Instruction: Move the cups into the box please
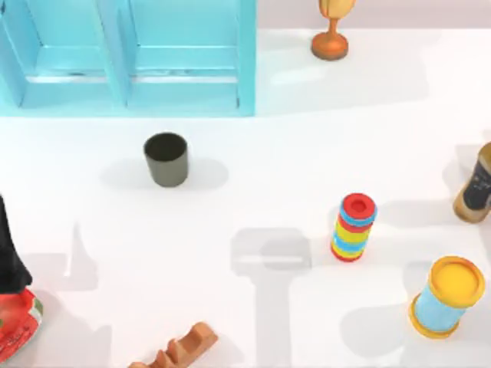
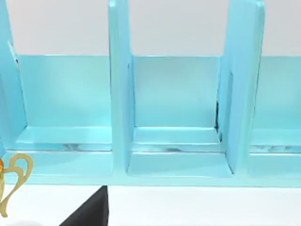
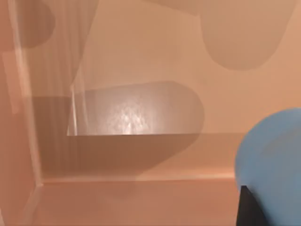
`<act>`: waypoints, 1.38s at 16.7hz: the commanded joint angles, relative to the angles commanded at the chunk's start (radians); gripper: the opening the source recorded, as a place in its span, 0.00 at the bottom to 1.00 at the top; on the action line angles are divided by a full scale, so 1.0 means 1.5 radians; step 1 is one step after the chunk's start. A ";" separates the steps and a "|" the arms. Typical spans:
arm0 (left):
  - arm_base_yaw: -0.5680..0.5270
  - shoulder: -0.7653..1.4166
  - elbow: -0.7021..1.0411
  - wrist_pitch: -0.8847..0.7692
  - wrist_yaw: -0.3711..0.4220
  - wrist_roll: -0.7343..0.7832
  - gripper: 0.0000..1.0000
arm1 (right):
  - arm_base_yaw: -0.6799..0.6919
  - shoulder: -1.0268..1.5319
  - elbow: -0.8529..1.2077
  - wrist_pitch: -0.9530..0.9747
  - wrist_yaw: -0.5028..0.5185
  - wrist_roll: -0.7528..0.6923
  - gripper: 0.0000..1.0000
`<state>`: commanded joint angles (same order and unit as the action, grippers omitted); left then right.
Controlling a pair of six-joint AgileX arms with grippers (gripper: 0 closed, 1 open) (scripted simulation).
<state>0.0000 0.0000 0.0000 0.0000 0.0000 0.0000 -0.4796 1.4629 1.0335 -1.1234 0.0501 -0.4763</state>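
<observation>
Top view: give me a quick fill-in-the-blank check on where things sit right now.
1. The dark grey-olive cup stands upright on the table, just in front of the ____ box.
2. The ring stack is topped by a ____ ring.
3. The light-blue cylinder has a ____ top.

Missing words: light-blue; red; yellow

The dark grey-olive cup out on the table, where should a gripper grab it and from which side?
Probably by the rim, from above. The dark grey-olive cup stands upright, mouth open upward, handleless and tapered, in open space in front of the box. One finger inside and one outside the wall should hold it.
</observation>
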 joint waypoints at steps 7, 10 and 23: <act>0.000 0.000 0.000 0.000 0.000 0.000 1.00 | 0.000 0.000 0.000 0.000 0.000 0.000 0.68; 0.000 0.000 0.000 0.000 0.000 0.000 1.00 | 0.000 0.000 0.000 0.000 0.000 0.000 0.90; 0.000 0.000 0.000 0.000 0.000 0.000 1.00 | 0.000 0.002 0.027 -0.026 -0.001 -0.002 1.00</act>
<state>0.0000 0.0000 0.0000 0.0000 0.0000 0.0000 -0.4795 1.4659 1.0734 -1.1625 0.0483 -0.4791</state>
